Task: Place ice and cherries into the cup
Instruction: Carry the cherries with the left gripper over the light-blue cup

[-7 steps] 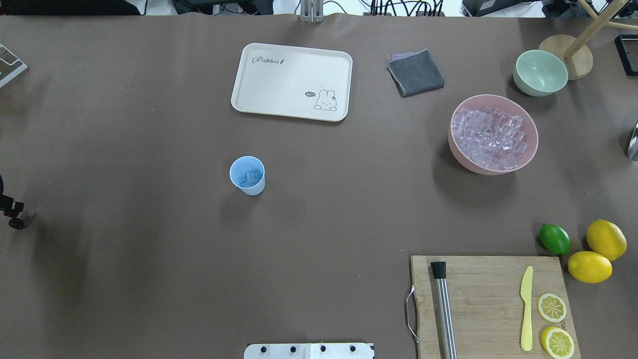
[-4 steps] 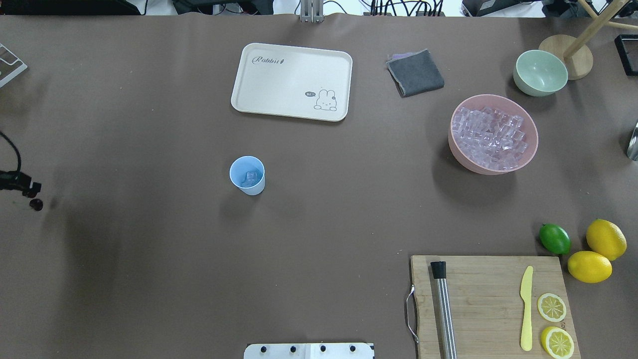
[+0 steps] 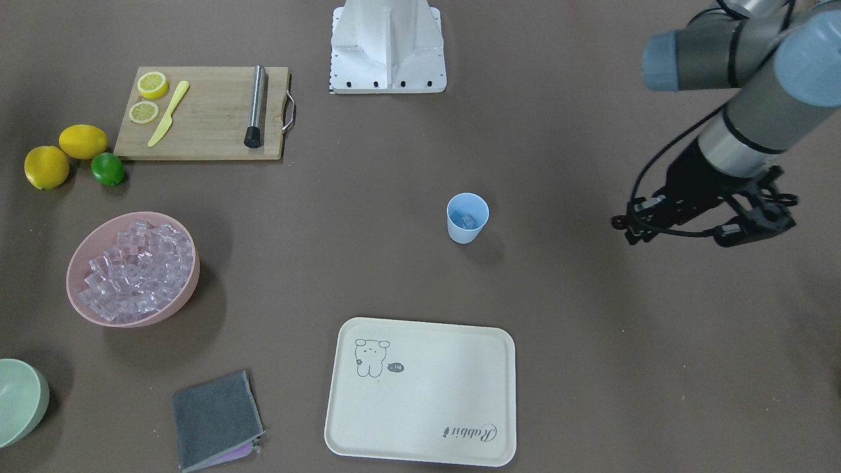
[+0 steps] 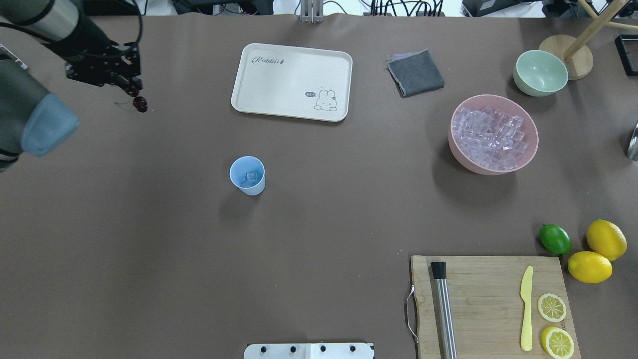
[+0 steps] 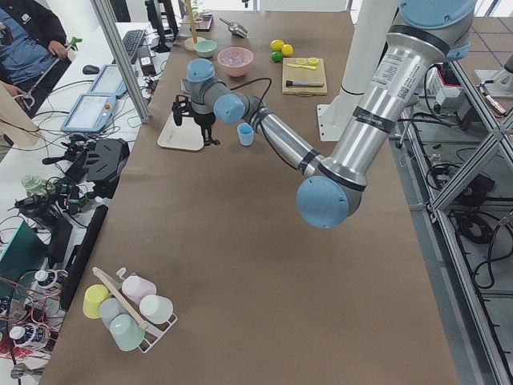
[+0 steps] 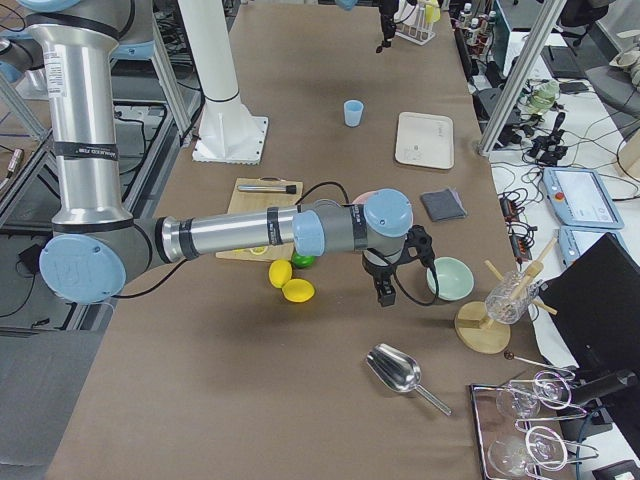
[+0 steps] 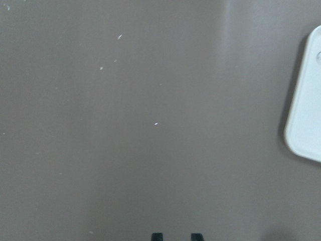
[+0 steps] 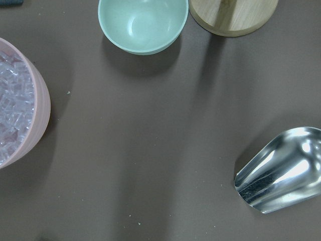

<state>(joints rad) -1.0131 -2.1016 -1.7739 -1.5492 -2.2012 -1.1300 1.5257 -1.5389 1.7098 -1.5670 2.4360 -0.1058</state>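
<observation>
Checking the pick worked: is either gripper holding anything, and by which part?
The left gripper holds the pair of dark red glossy cherries, dangling at its fingertips; stem or fruit, too small to tell. The right gripper: cannot tell.

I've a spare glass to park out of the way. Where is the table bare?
Bare: the wide stretch between the cup and the pink bowl, and the near-left area beside the base plate. Crowded: the right end, around the cutting board and lemons. The left arm holds cherries far-left.
</observation>
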